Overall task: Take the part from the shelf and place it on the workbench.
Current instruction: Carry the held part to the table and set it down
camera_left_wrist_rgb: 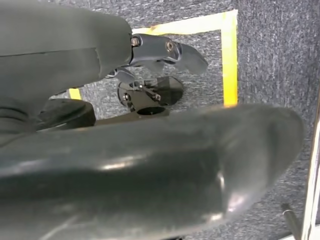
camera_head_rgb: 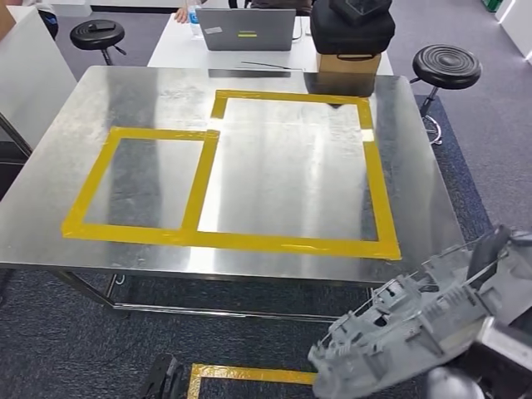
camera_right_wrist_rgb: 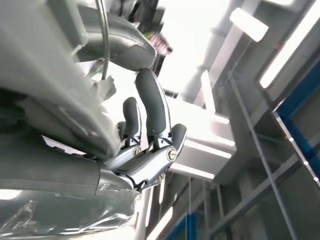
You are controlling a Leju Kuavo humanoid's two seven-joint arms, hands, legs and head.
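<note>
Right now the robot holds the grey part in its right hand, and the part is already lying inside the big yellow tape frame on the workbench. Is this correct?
Not quite. The right hand does hold the grey part, but the part is not on the workbench yet. In the head view it hangs over the carpet in front of the bench's near edge, and the big yellow tape frame has only bare metal inside.
</note>
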